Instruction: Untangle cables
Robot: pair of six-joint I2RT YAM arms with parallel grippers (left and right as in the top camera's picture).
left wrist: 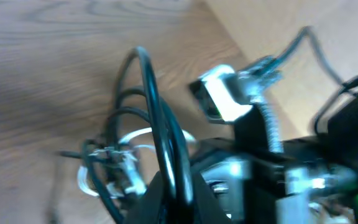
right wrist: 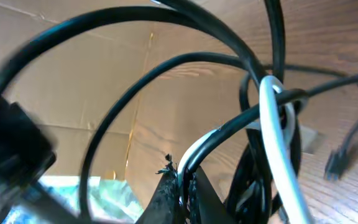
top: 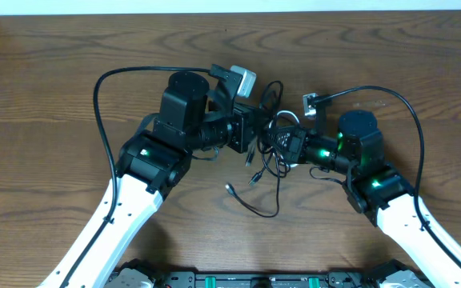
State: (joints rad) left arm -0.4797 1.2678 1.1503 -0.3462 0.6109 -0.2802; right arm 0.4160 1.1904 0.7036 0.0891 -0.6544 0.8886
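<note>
The cables (top: 267, 152) form a small tangle of black loops at the middle of the table, held between both arms. Two loose plug ends (top: 230, 190) trail toward the front. My left gripper (top: 250, 136) comes in from the left and is shut on a black cable (left wrist: 157, 118) that arches up from its jaws (left wrist: 173, 186). A white cable (left wrist: 135, 134) lies behind that loop. My right gripper (top: 281, 142) is shut (right wrist: 184, 186) on a white cable (right wrist: 272, 124) and a black strand beside it. A black plug (right wrist: 334, 165) hangs at the right.
The two wrists sit almost nose to nose over the wooden table (top: 54, 120). The arms' thicker black wires (top: 98, 88) arc out to either side. A small white camera (top: 310, 102) sits on the right wrist. The table's far edge (top: 230, 11) runs along the top.
</note>
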